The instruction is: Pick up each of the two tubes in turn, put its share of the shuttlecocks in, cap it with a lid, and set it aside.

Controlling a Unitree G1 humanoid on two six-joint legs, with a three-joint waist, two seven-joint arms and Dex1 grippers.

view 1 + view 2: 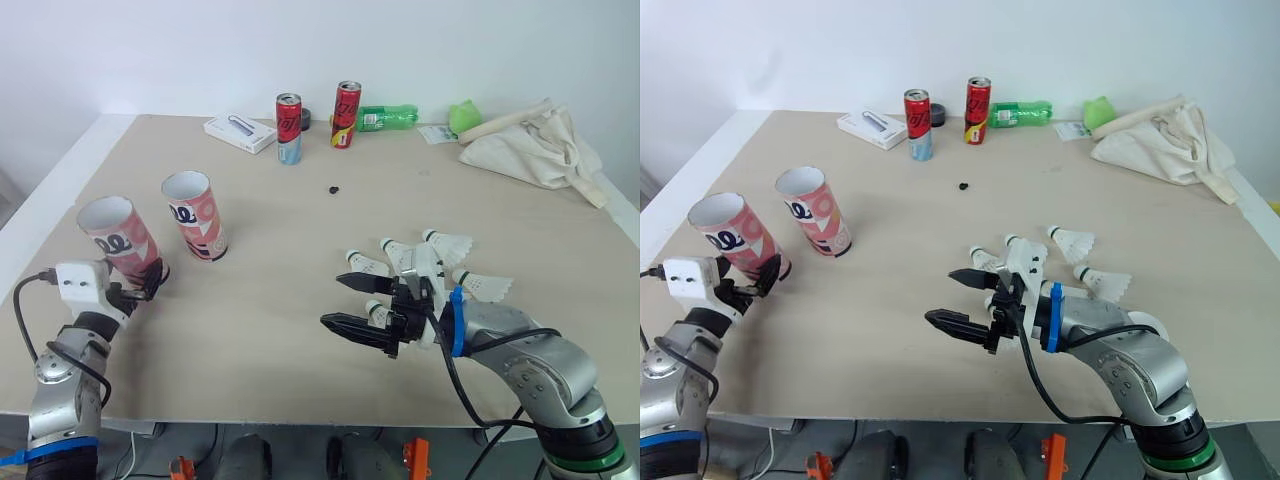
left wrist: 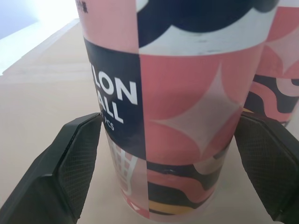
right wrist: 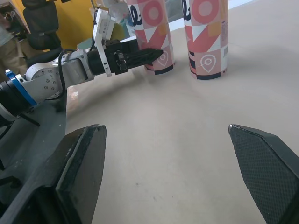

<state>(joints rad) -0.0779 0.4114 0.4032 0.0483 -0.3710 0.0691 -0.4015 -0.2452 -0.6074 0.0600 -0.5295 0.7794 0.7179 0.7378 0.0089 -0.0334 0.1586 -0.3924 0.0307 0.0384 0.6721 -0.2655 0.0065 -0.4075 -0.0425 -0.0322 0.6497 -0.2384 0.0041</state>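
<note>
Tubes are seen upright on the worktop [image 1: 260, 340] at the left, the nearer tube [image 1: 120, 240] just beside the farther tube [image 1: 196, 215]. The left end effector [image 1: 148, 283] is placed at the nearer tube's base; it is open. The right end effector [image 1: 333, 300] is held released beside the shuttlecocks [image 1: 445, 242].

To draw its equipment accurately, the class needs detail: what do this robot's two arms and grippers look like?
Both arms have silver-grey shells with loose black cables. The right gripper and left gripper each have two black, tapered, textured fingers. A blue ring circles the right wrist; a white box sits on the left.
</note>
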